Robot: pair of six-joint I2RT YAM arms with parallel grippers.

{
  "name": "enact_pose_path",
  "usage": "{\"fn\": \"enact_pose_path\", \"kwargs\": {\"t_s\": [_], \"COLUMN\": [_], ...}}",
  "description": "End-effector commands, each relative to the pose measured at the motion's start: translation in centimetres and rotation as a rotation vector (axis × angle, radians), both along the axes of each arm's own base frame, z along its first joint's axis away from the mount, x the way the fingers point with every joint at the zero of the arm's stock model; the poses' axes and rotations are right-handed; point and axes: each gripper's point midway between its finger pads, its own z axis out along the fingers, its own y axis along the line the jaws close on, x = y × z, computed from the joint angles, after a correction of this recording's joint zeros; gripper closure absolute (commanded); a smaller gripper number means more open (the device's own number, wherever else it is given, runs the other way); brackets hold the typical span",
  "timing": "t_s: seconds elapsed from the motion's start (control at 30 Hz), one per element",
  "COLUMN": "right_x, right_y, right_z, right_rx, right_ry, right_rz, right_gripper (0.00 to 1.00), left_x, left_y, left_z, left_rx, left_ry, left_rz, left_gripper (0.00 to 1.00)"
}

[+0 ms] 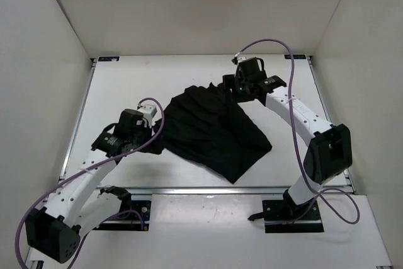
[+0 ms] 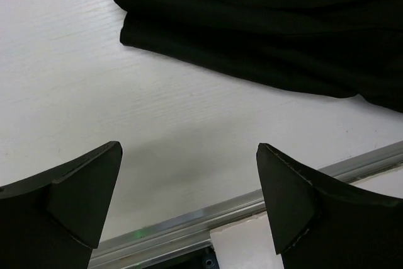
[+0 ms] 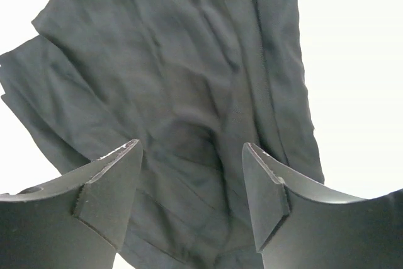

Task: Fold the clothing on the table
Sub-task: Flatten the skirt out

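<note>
The black clothing (image 1: 211,130) lies crumpled in the middle of the white table (image 1: 126,86), with pleat-like creases and a point toward the near edge. My left gripper (image 1: 153,135) is at the garment's left edge. In the left wrist view it (image 2: 189,148) stands open over bare table (image 2: 94,80), with the clothing (image 2: 264,29) just beyond its tips. My right gripper (image 1: 234,87) hovers at the garment's far right corner. In the right wrist view it (image 3: 191,145) is open above the wrinkled fabric (image 3: 182,74), with nothing pinched between its fingers.
A metal rail (image 1: 208,189) runs along the table's near edge and shows close under the left fingers (image 2: 189,222). White walls enclose the table on three sides. The right arm's base plate (image 1: 293,209) sits below the rail. Purple cables loop off both arms.
</note>
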Motion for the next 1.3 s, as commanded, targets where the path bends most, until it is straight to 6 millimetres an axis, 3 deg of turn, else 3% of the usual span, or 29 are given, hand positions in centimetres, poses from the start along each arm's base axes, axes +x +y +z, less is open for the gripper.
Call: {"fn": "enact_pose_path", "kwargs": {"t_s": [0.0, 0.03, 0.07, 0.1, 0.17, 0.27, 0.3, 0.33, 0.37, 0.43, 0.5, 0.63, 0.83, 0.87, 0.9, 0.93, 0.97, 1.0, 1.17, 1.2, 1.23, 1.27], "right_x": [-0.6, -0.8, -1.3, -1.7, -2.7, -3.9, -4.3, -4.5, -4.4, -4.4, -4.6, -5.5, -7.0, -7.1, -7.3, -7.7, -7.8, -8.0, -10.1, -10.7, -11.6, -12.1], "right_y": [-1.2, -1.5, -2.3, -3.0, -3.4, -4.4, -5.0, -5.5, -5.9, -6.6, -7.1, -7.2, -7.6, -7.5, -7.5, -7.4, -7.1, -6.9, -5.0, -4.6, -3.1, -3.2], "right_z": [-0.6, 0.0, -1.0, -1.1, -1.2, -1.7, -2.3, -3.0, -3.3, -4.5, -5.8, -9.0, -12.6, -12.8, -13.2, -13.4, -13.5, -13.4, -12.5, -12.7, -11.4, -11.8], "right_rx": [0.0, 0.014, -0.003, -0.004, -0.001, -0.018, -0.038, -0.055, -0.061, -0.06, -0.048, -0.074, -0.108, -0.103, -0.106, -0.11, -0.109, -0.104, -0.03, -0.013, 0.06, 0.058], "right_ry": [-0.016, -0.025, -0.004, -0.009, -0.013, 0.011, 0.026, 0.04, 0.041, 0.066, 0.091, 0.158, 0.23, 0.239, 0.248, 0.26, 0.263, 0.262, 0.258, 0.267, 0.244, 0.263], "right_rz": [-0.031, -0.04, -0.04, -0.043, -0.02, -0.024, -0.033, -0.052, -0.068, -0.093, -0.109, -0.12, -0.13, -0.131, -0.127, -0.123, -0.117, -0.116, -0.065, -0.056, -0.018, -0.024], "right_gripper": [0.37, 0.37, 0.37, 0.37, 0.37, 0.36, 0.36, 0.36, 0.36, 0.35, 0.35, 0.28, 0.28, 0.36, 0.44, 0.71, 0.83, 0.99, 1.0, 1.0, 1.0, 1.0], "left_x": [0.4, 0.4, 0.4, 0.4, 0.2, 0.2, 0.0, -0.2, -0.6, -1.5, -1.8, -0.9, 0.9, 1.2, 1.4, 2.1, 2.3, 2.8, 6.6, 7.9, 11.7, 12.5], "left_y": [0.0, 0.1, 0.1, -0.3, -0.6, -0.5, -1.0, -1.7, -2.5, -5.2, -7.2, -7.4, -11.0, -11.3, -11.8, -11.9, -11.6, -11.6, -10.9, -10.7, -9.9, -10.1], "left_z": [-0.2, -0.5, 0.1, 0.4, 1.2, 2.0, 1.8, 2.1, 1.6, 1.4, 0.0, -3.1, -4.9, -5.0, -5.8, -6.0, -7.0, -7.7, -8.8, -8.8, -8.9, -8.1], "left_rx": [0.014, 0.016, 0.004, -0.009, -0.028, -0.048, -0.064, -0.1, -0.119, -0.209, -0.261, -0.237, -0.354, -0.378, -0.388, -0.396, -0.382, -0.369, -0.308, -0.295, -0.249, -0.255], "left_ry": [0.004, 0.003, -0.02, -0.039, -0.073, -0.083, -0.042, -0.025, 0.018, 0.067, 0.109, 0.186, 0.205, 0.213, 0.226, 0.217, 0.24, 0.251, 0.241, 0.235, 0.215, 0.194], "left_rz": [0.015, 0.016, 0.012, -0.006, -0.03, -0.016, -0.042, -0.069, -0.079, -0.146, -0.157, -0.084, -0.055, -0.036, -0.029, -0.016, -0.001, 0.011, 0.081, 0.091, 0.141, 0.142], "left_gripper": [0.01, 0.05, 0.32, 0.43, 0.77, 0.94, 0.91, 0.68, 0.52, 0.33, 0.26, 0.17, 0.21, 0.31, 0.58, 0.7, 0.86, 0.96, 1.0, 1.0, 1.0, 1.0]}}
